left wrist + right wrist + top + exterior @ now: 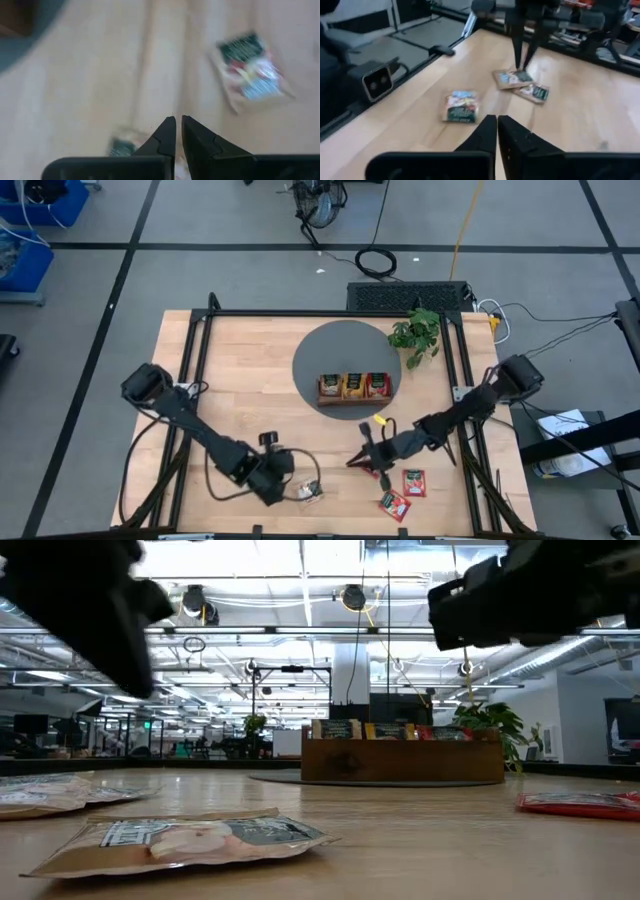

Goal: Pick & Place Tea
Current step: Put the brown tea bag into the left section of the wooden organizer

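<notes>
both jaws clenched on nothing in wrist views; overhead only: tray (354,387) full, red sachets (404,492) nearby

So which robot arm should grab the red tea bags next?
The right arm, probably. Its claw hangs over one of the three red tea bags near the table's front edge, while the left claw sits farther off, over the pale tea bags.

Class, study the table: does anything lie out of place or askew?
Yes. Several tea sachets lie loose on the table's near edge instead of in the wooden tray: three red ones askew on the right, beige ones near the left gripper.
</notes>
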`<act>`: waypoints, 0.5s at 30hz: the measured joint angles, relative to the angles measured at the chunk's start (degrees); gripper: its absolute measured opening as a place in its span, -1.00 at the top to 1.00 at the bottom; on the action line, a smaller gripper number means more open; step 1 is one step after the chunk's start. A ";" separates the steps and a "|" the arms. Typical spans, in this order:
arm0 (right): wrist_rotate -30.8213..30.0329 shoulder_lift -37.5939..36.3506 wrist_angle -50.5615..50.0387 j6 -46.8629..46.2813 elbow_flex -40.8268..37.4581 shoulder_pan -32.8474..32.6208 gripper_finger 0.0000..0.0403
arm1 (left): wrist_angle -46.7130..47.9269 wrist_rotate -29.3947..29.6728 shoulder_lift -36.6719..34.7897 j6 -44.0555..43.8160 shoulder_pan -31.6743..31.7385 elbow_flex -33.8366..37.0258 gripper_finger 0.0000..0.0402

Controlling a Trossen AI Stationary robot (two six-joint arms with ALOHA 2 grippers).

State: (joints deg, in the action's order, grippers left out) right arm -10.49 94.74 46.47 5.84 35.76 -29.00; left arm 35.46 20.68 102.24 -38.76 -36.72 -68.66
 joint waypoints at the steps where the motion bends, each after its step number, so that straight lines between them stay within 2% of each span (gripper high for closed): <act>1: 0.03 1.22 0.43 -0.29 0.52 -0.24 0.97 | 0.67 -0.14 0.03 -1.26 -0.96 0.00 0.83; 6: 0.89 6.97 2.46 -2.07 2.08 0.44 0.97 | 6.60 0.03 0.09 -9.77 -5.03 0.83 0.83; 12: 9.35 9.94 2.88 -2.16 3.25 2.28 0.98 | 11.34 2.25 0.12 -23.24 -8.57 5.05 0.80; 15: 10.22 9.95 3.01 -2.16 3.50 3.10 0.99 | 14.07 1.38 0.22 -28.86 -8.53 6.64 0.70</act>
State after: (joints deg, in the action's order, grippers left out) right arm -0.27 104.69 49.48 3.68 39.27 -25.90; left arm 49.53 22.06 102.45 -67.62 -45.25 -62.02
